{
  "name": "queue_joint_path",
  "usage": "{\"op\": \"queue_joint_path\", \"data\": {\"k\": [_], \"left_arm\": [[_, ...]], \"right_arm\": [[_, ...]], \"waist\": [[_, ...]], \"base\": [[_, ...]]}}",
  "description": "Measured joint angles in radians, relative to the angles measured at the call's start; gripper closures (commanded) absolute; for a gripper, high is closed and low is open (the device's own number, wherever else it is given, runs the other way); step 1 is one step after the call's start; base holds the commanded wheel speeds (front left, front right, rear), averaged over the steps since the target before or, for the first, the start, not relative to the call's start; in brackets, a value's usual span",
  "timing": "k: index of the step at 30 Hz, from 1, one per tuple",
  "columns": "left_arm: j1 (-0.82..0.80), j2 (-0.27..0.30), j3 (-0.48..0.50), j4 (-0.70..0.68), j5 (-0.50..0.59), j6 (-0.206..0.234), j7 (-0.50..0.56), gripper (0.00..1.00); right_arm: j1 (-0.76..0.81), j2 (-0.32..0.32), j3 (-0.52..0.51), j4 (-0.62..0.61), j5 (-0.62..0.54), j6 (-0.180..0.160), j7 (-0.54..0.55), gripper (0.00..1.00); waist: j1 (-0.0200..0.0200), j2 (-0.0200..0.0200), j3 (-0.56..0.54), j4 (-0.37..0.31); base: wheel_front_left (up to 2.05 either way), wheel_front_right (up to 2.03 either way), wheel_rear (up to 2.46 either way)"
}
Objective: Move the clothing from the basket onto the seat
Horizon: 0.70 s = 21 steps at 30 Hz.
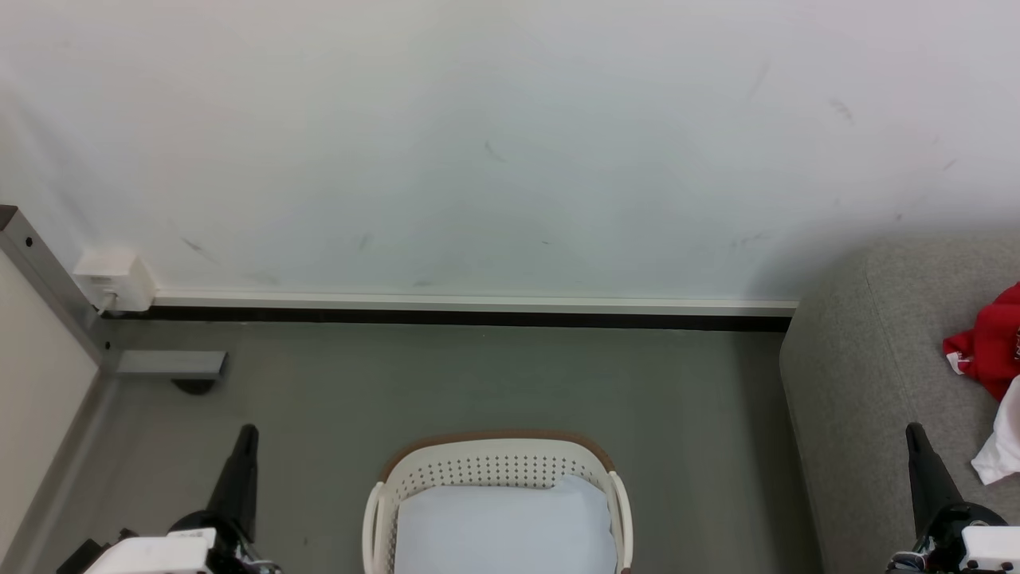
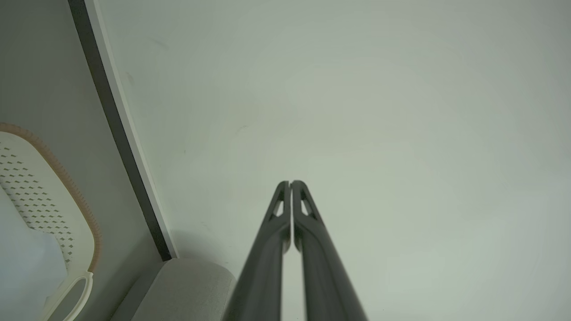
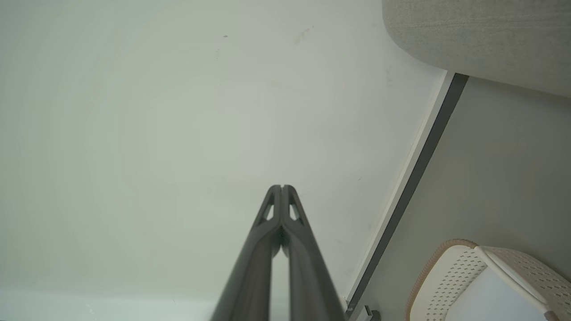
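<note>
With red clothing (image 1: 990,347) already on the seat (image 1: 868,375), the basket (image 1: 494,466) holds a pale sheet (image 1: 502,526), so this looks about done! Left gripper (image 2: 290,183) and right gripper (image 3: 282,186) are both clenched, carrying nothing.

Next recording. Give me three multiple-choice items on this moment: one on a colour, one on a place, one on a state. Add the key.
1. The basket has a rim band coloured:
A brown
B blue
C black

2. The red clothing lies:
A in the basket
B on the seat
C on a table

3. The fingers of the left gripper are:
A spread wide
B shut, holding nothing
C shut on cloth

Key:
1 A, a brown band runs along the cream rim.
2 B, the red cloth rests on the grey cushion at the right of the head view.
3 B, the tips meet with nothing between them.
</note>
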Motion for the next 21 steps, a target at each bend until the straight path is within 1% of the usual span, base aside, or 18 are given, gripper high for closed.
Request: {"op": "queue_joint_path", "data": {"k": [21], "left_arm": [[0.000,0.000,0.000,0.000,0.000,0.000,0.000,1.00]], "right_arm": [[0.000,0.000,0.000,0.000,0.000,0.000,0.000,1.00]], "waist": [[0.0000,0.0000,0.000,0.000]], "base": [[0.00,0.00,0.00]]}}
